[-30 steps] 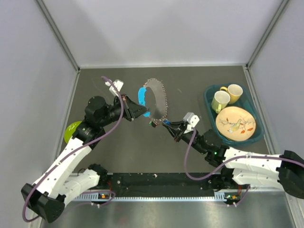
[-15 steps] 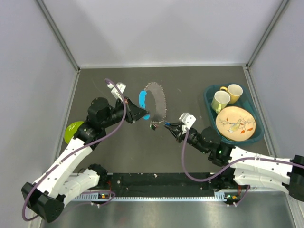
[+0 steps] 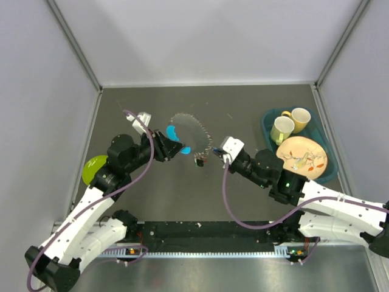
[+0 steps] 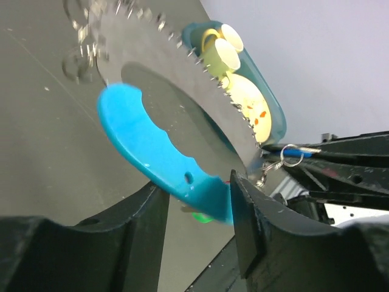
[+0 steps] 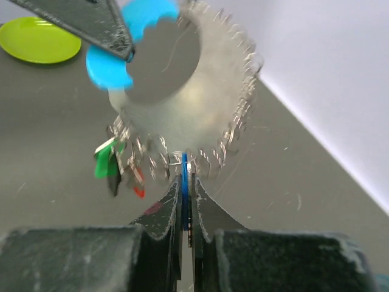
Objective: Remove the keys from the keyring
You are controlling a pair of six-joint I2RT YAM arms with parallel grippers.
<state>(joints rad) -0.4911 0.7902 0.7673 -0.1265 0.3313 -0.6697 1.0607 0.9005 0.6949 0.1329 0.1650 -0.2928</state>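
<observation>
My left gripper [image 3: 174, 149] is part open around one end of the curved bright-blue tab [image 3: 172, 132], which is off the table; in the left wrist view the tab [image 4: 146, 143] runs between its jaws [image 4: 197, 198]. The silvery toothed strap [image 3: 189, 125] arcs from the tab to the thin metal keyring [image 4: 292, 156]. My right gripper [image 3: 214, 156] is shut on a blue key [image 5: 184, 176], pinched edge-on between its fingertips [image 5: 185, 159]. A green key [image 5: 104, 160] and a red key [image 5: 138, 187] hang, blurred, beside it under the strap [image 5: 182, 103].
A lime-green round dish [image 3: 92, 168] lies at the table's left edge. A teal tray [image 3: 268, 135] at the right holds two yellow mugs [image 3: 281, 129] and a patterned plate [image 3: 301, 156]. Grey walls close the table on three sides.
Both grippers have turned with the strap strung between them. The strap has curled into a tighter arc, and the right gripper has risen a little.
</observation>
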